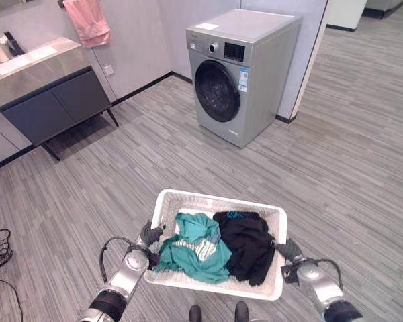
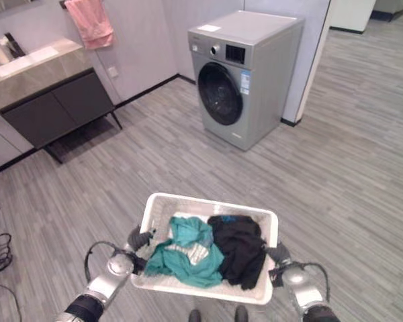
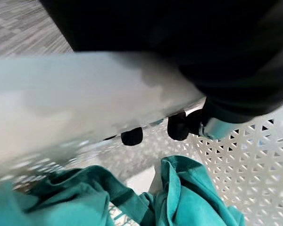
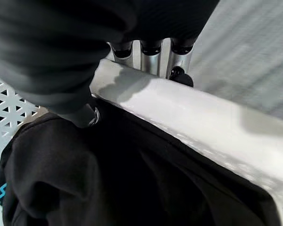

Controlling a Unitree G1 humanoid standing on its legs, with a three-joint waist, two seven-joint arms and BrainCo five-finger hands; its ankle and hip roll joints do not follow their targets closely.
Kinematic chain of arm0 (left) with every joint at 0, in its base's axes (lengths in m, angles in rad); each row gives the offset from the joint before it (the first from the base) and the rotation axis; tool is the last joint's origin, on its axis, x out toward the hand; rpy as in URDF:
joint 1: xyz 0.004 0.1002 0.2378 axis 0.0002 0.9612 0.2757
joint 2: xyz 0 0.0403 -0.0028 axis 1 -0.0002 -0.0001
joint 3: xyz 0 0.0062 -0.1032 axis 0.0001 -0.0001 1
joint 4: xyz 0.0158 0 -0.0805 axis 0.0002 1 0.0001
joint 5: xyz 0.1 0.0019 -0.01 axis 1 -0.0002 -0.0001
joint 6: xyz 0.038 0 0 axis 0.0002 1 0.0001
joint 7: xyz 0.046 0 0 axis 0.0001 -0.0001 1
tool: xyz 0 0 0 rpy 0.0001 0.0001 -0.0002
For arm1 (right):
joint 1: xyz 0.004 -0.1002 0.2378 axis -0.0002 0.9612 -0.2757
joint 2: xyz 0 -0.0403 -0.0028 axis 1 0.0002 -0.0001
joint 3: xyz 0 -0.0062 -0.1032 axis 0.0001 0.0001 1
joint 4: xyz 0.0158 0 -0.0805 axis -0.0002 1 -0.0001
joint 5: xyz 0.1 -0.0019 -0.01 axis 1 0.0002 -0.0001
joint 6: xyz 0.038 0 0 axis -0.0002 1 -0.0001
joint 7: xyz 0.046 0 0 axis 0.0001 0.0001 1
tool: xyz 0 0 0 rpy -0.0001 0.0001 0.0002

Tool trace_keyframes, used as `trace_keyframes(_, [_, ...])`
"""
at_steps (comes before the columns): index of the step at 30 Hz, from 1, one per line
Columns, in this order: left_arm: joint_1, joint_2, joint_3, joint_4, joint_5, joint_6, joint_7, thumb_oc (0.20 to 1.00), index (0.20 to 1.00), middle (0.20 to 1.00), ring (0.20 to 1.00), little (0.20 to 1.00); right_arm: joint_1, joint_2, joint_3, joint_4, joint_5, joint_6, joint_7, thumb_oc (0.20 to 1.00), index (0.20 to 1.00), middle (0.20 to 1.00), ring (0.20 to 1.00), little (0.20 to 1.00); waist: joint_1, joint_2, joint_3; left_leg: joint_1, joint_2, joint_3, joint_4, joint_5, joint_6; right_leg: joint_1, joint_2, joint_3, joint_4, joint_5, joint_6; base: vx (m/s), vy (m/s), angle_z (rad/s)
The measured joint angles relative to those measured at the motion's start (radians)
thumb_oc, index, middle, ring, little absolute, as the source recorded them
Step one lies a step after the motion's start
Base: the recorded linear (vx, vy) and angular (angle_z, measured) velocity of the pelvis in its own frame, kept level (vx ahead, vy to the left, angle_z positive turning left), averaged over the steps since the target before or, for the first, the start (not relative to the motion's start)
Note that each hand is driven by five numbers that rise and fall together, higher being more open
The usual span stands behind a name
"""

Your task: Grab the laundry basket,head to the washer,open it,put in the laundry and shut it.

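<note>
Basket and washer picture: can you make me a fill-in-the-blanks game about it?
1. The left robot hand and right robot hand each grip a side of the white ____.
2. In the basket, the black clothes lie beside the ____ clothes.
3. The round door of the washer is ____.
4. A ____ towel hangs on the wall above the cabinet.

Missing words: basket; teal; shut; pink

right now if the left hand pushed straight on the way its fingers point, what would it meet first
The left hand grips the white laundry basket's rim, fingers hooked inward. Going on, it would probably meet the teal garment first, then the black garment; depth is unclear.
</note>
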State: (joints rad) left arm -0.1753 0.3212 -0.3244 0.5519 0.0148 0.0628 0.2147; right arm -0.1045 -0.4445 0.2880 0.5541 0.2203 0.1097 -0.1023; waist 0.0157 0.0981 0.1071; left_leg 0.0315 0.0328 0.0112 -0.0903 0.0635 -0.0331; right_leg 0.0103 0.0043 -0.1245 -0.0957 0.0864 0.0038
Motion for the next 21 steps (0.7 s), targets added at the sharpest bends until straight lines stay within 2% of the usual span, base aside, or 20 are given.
trace_keyframes(7, [-0.041,0.02,0.002,-0.006,0.0,0.0,-0.002,0.2,0.2,0.2,0.2,0.2,-0.04,-0.042,-0.004,-0.058,-0.001,0.001,0.013,0.2,0.2,0.2,0.2,0.2,0.002,-0.018,0.014,-0.024,0.0,0.008,0.0,0.0,0.001,-0.028,0.0,0.007,0.008,0.003,-0.001,-0.02,0.046,-0.03])
trace_keyframes(11, [-0.133,0.069,0.002,-0.053,0.0,0.001,-0.004,0.2,0.2,0.2,0.2,0.2,-0.123,-0.1,-0.003,-0.099,-0.003,0.003,0.033,0.2,0.2,0.2,0.2,0.2,0.01,-0.052,0.066,-0.085,-0.011,0.026,0.082,-0.016,0.008,-0.05,-0.012,0.021,0.009,0.016,-0.002,-0.01,0.153,-0.06])
trace_keyframes(14, [-0.221,0.072,-0.004,-0.055,-0.007,0.003,-0.003,0.2,0.2,0.2,0.2,0.2,-0.213,-0.141,-0.015,-0.095,-0.003,0.004,0.033,0.2,0.2,0.2,0.2,0.2,0.017,-0.051,0.088,-0.098,-0.024,0.024,0.107,-0.039,0.029,-0.055,-0.025,0.029,0.01,0.02,0.007,0.07,0.235,-0.03])
trace_keyframes(15, [-0.247,0.07,-0.006,-0.047,-0.007,0.001,-0.004,0.2,0.2,0.2,0.2,0.2,-0.233,-0.152,-0.019,-0.088,-0.003,0.004,0.035,0.2,0.2,0.2,0.2,0.2,0.018,-0.041,0.091,-0.09,-0.025,0.026,0.097,-0.037,0.033,-0.057,-0.028,0.026,0.024,0.015,0.012,0.15,0.316,0.02])
trace_keyframes(16, [-0.276,0.068,-0.008,-0.042,-0.008,0.002,-0.004,0.2,0.2,0.2,0.2,0.2,-0.251,-0.158,-0.026,-0.079,-0.003,0.004,0.035,0.2,0.2,0.2,0.2,0.2,0.018,-0.041,0.092,-0.077,-0.047,0.025,0.093,-0.048,0.05,-0.061,-0.04,0.028,0.057,-0.001,0.026,0.16,0.304,0.06])
trace_keyframes(17, [-0.314,0.068,-0.014,-0.027,-0.009,0.002,-0.003,0.2,0.2,0.2,0.2,0.2,-0.267,-0.159,-0.025,-0.065,-0.001,0.004,0.035,0.2,0.2,0.2,0.2,0.2,0.012,-0.038,0.096,-0.053,-0.049,0.024,0.086,-0.041,0.068,-0.102,-0.058,0.029,0.198,-0.07,0.049,0.19,0.301,0.12])
trace_keyframes(18, [-0.329,0.07,-0.015,-0.012,-0.009,0.002,-0.003,0.2,0.2,0.2,0.2,0.2,-0.27,-0.156,-0.023,-0.061,0.0,0.004,0.035,0.2,0.2,0.2,0.2,0.2,0.01,-0.039,0.098,-0.046,-0.058,0.022,0.089,-0.045,0.067,-0.144,-0.076,0.032,0.309,-0.116,0.062,0.18,0.198,0.23])
trace_keyframes(19, [-0.333,0.076,-0.015,-0.01,-0.01,0.003,-0.004,0.2,0.2,0.2,0.2,0.2,-0.279,-0.155,-0.013,-0.053,0.001,0.005,0.037,0.2,0.2,0.2,0.2,0.2,0.0,-0.049,0.098,-0.031,-0.078,0.018,0.092,-0.059,0.085,-0.168,-0.088,0.035,0.383,-0.13,0.068,0.25,0.161,0.03])
trace_keyframes(21, [-0.332,0.094,-0.015,0.001,-0.015,0.005,-0.004,0.2,0.2,0.2,0.2,0.2,-0.337,-0.155,0.03,-0.012,0.001,0.006,0.041,0.2,0.2,0.2,0.2,0.2,0.001,-0.05,0.104,-0.002,-0.087,0.024,0.08,-0.078,0.108,-0.257,-0.103,0.031,0.561,-0.151,0.089,0.23,0.068,-0.18])
